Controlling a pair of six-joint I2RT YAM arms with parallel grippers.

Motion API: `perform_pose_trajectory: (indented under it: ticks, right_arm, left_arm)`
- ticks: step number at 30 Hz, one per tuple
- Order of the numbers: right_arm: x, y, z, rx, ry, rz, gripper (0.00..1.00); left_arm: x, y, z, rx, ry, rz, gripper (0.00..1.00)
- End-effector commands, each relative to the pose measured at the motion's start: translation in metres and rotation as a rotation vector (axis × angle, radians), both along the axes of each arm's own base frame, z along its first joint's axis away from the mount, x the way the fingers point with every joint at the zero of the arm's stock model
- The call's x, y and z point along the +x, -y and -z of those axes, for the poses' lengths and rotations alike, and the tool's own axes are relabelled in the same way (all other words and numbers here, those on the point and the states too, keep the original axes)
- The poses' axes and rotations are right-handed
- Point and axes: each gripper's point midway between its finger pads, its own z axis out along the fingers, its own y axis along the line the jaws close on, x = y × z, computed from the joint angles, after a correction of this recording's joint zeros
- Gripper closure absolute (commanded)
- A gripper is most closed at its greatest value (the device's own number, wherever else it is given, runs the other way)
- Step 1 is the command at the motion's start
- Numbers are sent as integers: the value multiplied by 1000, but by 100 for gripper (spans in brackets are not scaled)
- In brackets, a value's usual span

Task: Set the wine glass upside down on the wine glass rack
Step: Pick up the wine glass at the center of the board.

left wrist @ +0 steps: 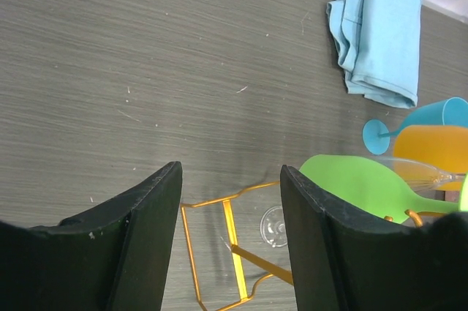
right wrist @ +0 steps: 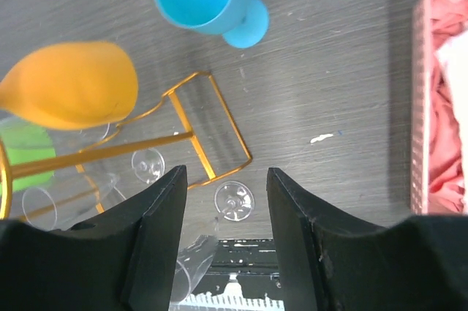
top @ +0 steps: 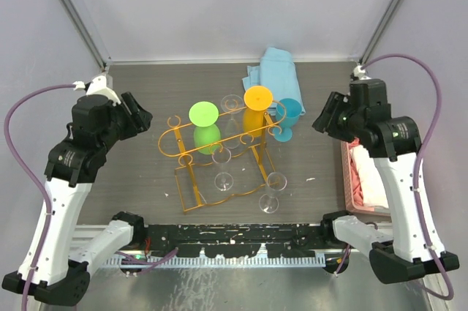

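wine glass to be hung, as i judged it, was the blue wine glass (top: 289, 113), the only coloured one standing off the wine glass rack (top: 179, 151). in the top view it stood on the tabletop (top: 146, 84) just right of the rack's upper right end, below the blue cloth (top: 272, 69), apparently upright with its mouth up. a green glass (top: 205, 124) and an orange glass (top: 257, 106) hung foot-up in the rack, and clear glasses (top: 270, 200) sat around its lower part. the left pincer (top: 140, 116) hovered left of the rack. the right pincer (top: 324, 118) hovered right of the blue wine glass, with the pink basket (top: 355, 179) to its lower right. neither touched anything.

in the left wrist view the fingers were apart, with only tabletop, part of the rack and a clear glass's foot between them. the blue wine glass showed far off at the right edge of the frame.

in the right wrist view the fingers were likewise apart and empty. the blue wine glass sat at the top of the frame, above the gap and a little left, its open bowl towards the camera.

the right arm seemed the better placed. a good grasp would take the stem or low bowl, leaving room to turn the glass over. the stem could then slide into a free slot of the rail, clear of the orange glass.
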Motion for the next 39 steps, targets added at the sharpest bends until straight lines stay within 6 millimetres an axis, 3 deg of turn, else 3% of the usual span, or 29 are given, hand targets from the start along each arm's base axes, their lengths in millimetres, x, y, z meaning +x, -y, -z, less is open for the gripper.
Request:
perform_pose_trajectory:
  ticks: [1, 17, 23, 28, 34, 39]
  right_arm:
    - [11, -22, -1, -26, 61, 23, 47]
    - [-43, -48, 34, 85, -32, -39, 48]
    - [-43, -51, 38, 71, -45, -69, 47]
    - [-37, -69, 41, 64, -65, -143, 47]
    - [-44, -94, 49, 68, -119, -270, 47]
    - [-51, -99, 44, 67, -131, -316, 48]
  left_arm:
    - [7, 3, -18, 10, 67, 26, 42]
    - [11, 7, -12, 9, 44, 44, 41]
    - [11, 11, -12, -7, 39, 56, 41]
    - [11, 12, -14, -12, 41, 59, 40]
    - [10, 11, -12, -11, 38, 57, 40]
    - [10, 11, -11, -11, 38, 57, 40]
